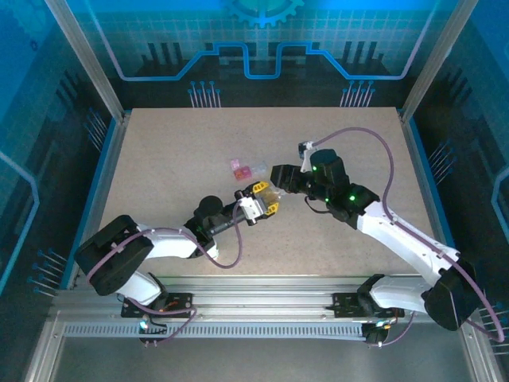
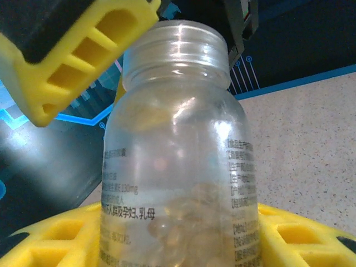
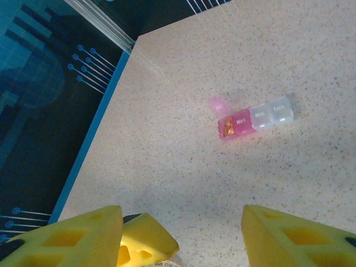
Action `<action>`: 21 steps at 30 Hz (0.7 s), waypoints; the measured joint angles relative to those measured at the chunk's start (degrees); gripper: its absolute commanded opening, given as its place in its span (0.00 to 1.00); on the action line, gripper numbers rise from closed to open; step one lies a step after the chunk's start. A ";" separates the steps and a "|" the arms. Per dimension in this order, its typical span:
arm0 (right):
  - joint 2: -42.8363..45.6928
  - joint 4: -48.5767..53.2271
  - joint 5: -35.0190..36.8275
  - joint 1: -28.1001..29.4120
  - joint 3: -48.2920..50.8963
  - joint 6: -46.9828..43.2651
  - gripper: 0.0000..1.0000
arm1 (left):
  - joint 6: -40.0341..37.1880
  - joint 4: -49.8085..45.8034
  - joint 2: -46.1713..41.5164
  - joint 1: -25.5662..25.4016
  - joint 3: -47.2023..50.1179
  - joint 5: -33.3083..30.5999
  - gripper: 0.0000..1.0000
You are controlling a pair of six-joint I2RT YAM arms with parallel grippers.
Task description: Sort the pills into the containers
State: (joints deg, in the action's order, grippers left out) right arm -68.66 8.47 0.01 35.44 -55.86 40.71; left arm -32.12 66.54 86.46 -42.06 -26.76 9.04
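My left gripper [image 1: 264, 202] [image 2: 178, 245] is shut on a translucent bottle [image 2: 178, 156] [image 1: 273, 196] with an uncapped, threaded neck and pale pills [image 2: 189, 217] piled in its lower part. It holds the bottle above the middle of the table. My right gripper [image 1: 278, 177] [image 3: 181, 228] hovers just beyond the bottle's mouth, open, with nothing between its yellow fingers [image 3: 289, 233]. One of those fingers [image 2: 83, 55] shows beside the bottle's neck. A strip of small pill containers [image 3: 250, 118] [image 1: 240, 169] lies on the table. One pink compartment is open and holds orange pills [image 3: 227, 128].
The speckled beige table [image 1: 175, 159] has a blue raised border [image 3: 92, 150] on the left. Metal frame posts [image 1: 87, 56] stand at the far corners. A yellow finger of the left gripper [image 3: 144, 239] sits beside my right gripper's left finger.
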 measured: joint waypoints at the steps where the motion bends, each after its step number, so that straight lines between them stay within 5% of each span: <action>1: 0.42 0.28 -0.02 -0.22 -0.22 -1.42 0.63 | 0.04 0.37 0.13 0.02 0.09 0.26 0.00; 7: 7.19 1.53 -7.26 -5.33 -1.88 -21.66 0.63 | 1.79 1.92 0.17 1.68 0.92 4.74 0.00; 12: 11.67 6.71 -22.21 -7.74 -2.58 -53.66 0.66 | 3.78 2.19 -0.17 4.02 1.84 10.95 0.00; 21: 4.81 27.34 -40.17 -7.89 -8.98 -92.65 0.65 | 5.49 1.14 -2.40 5.25 1.86 22.75 0.00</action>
State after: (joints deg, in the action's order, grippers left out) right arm -63.86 35.81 -40.16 27.55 -64.84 -51.94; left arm -26.63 67.68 84.05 -36.82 -24.91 31.79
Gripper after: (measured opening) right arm 0.655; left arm 0.520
